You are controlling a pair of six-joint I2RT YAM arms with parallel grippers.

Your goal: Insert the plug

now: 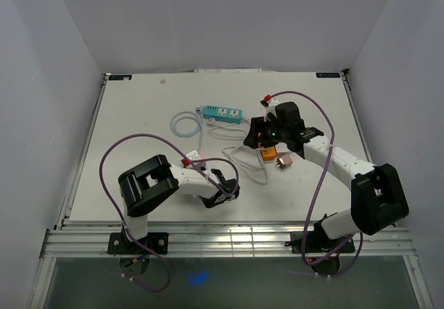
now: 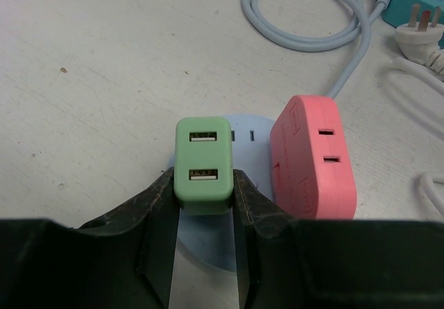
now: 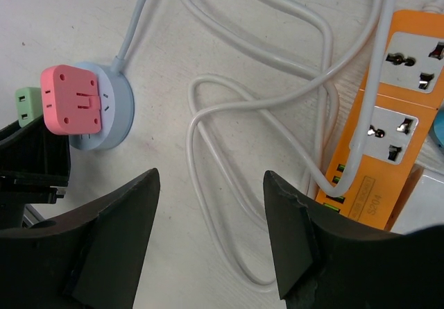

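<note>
Left gripper [image 2: 202, 185] is clamped on the sides of the plug [image 2: 202, 157]: mint-green, boxy, rounded corners, smooth plastic, two USB ports on its face. It sits on the left part of a round pale-blue socket [image 2: 258, 124], just beside a pink adapter [image 2: 316, 160] on the same socket. Right gripper [image 3: 209, 184] has jaws wide apart, holding nothing, above a looped white cable [image 3: 191, 135] near an orange power strip [image 3: 399, 101] on the matte white table [image 2: 104, 80].

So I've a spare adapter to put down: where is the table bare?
Bare: the table left of the coiled cable, and its near edge in front of the orange power strip. Crowded: the middle, around the teal power strip and loose white cords.
</note>
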